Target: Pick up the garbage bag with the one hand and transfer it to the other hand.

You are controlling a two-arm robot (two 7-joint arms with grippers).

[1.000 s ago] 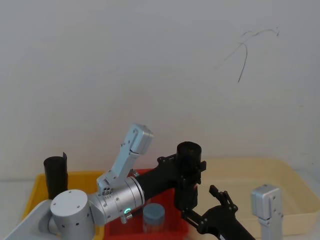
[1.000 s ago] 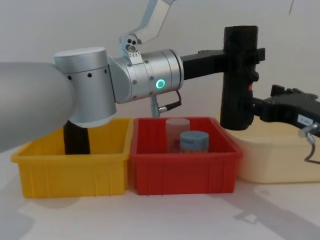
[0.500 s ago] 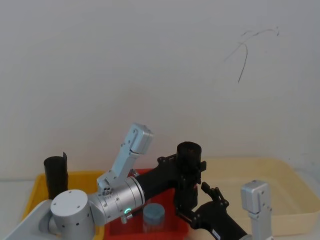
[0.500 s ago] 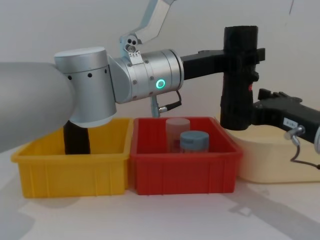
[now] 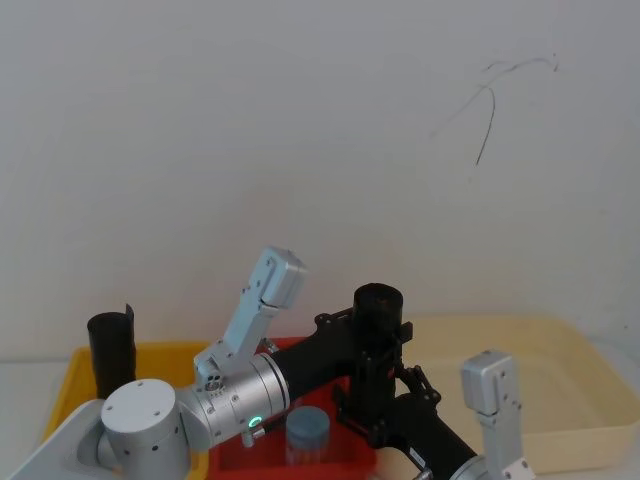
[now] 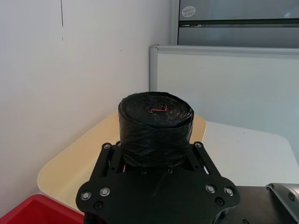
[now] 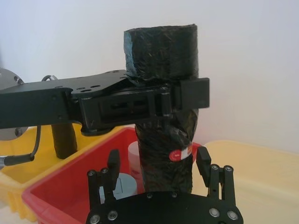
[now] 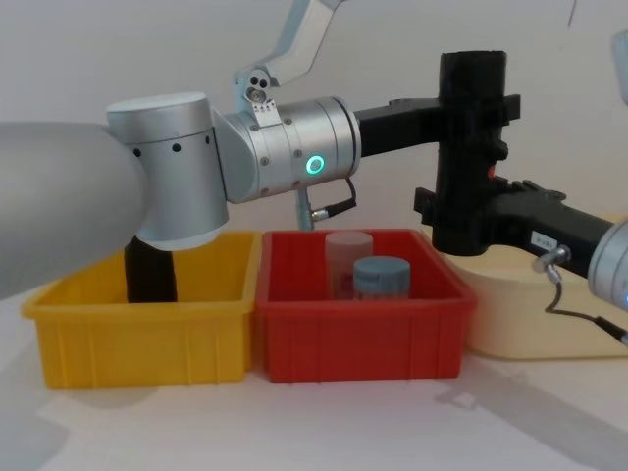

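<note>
Head view, lower centre: we saw the right gripper (image 5: 380, 402) had moved in beneath the left gripper (image 5: 370, 332). Chest view, upper right: the left gripper clenched the garbage bag (image 8: 470, 78) upright. Right wrist view: released fingers (image 7: 113, 164) flanked its lower part, not yet clamped; clamping seemed next.

yellow bin (image 8: 137, 339), left: one black roll (image 8: 149, 275), upright. red bin (image 8: 358, 339), middle, just beside it: blue-lidded jar (image 8: 381, 278) before a taller pale jar (image 8: 348, 247). cream tray (image 8: 535, 329), right.
</note>
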